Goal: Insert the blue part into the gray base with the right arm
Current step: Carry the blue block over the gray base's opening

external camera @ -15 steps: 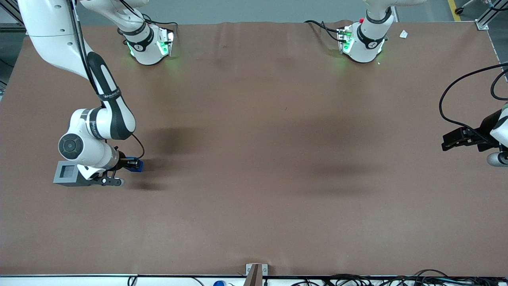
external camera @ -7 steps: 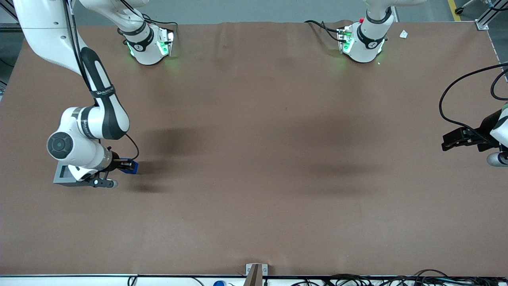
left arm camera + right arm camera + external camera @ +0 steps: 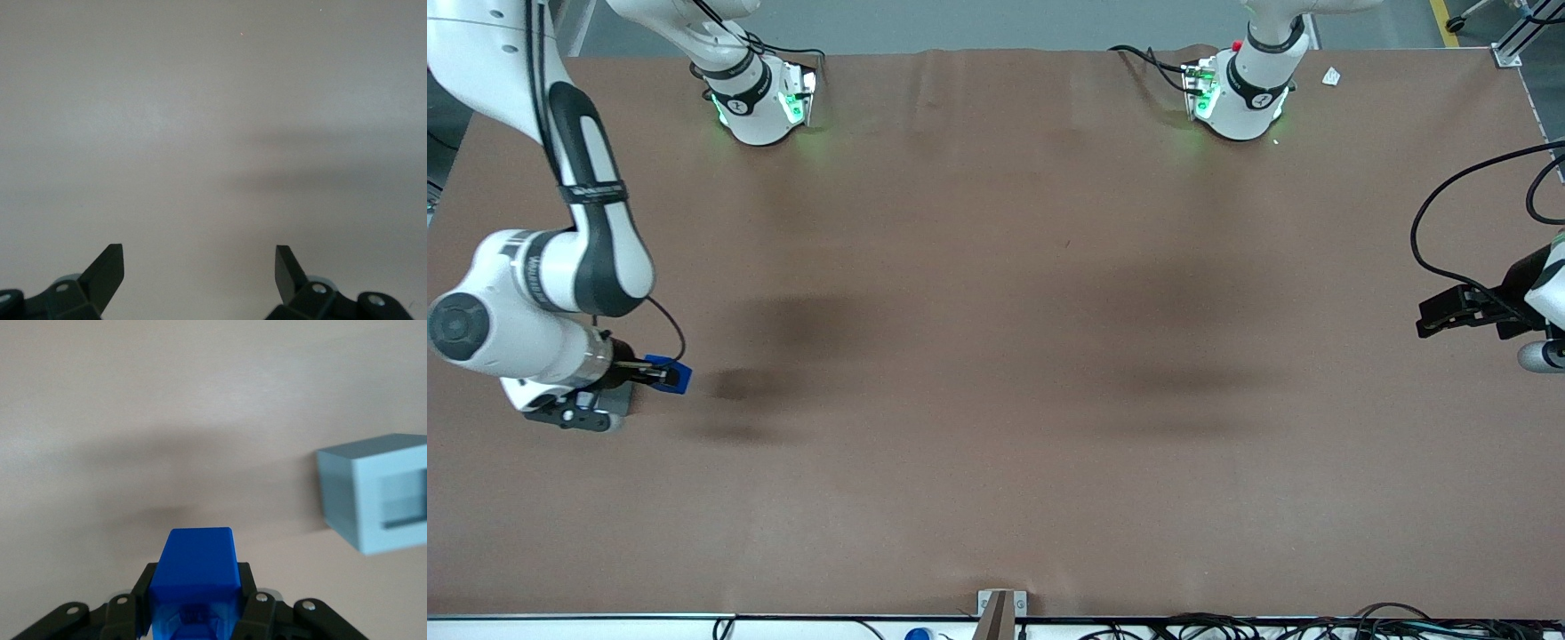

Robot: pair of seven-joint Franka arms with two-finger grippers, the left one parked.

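Observation:
My right gripper (image 3: 660, 375) is shut on the blue part (image 3: 670, 376), which it holds a little above the brown table near the working arm's end. In the right wrist view the blue part (image 3: 193, 577) fills the gap between the black fingers (image 3: 245, 579) of the gripper (image 3: 193, 590). The gray base (image 3: 377, 495) stands on the table beside the blue part, apart from it, with its square recess showing. In the front view the arm's wrist covers nearly all of the gray base (image 3: 621, 400); only a dark sliver shows.
The brown table cover (image 3: 996, 356) stretches wide toward the parked arm's end. The two arm bases (image 3: 760, 98) (image 3: 1240, 89) stand at the table's edge farthest from the front camera. A small metal bracket (image 3: 1000, 609) sits at the nearest edge.
The right arm has swung toward the working arm's end of the table with the blue part still held. Its wrist now covers the gray base, which showed its recess before.

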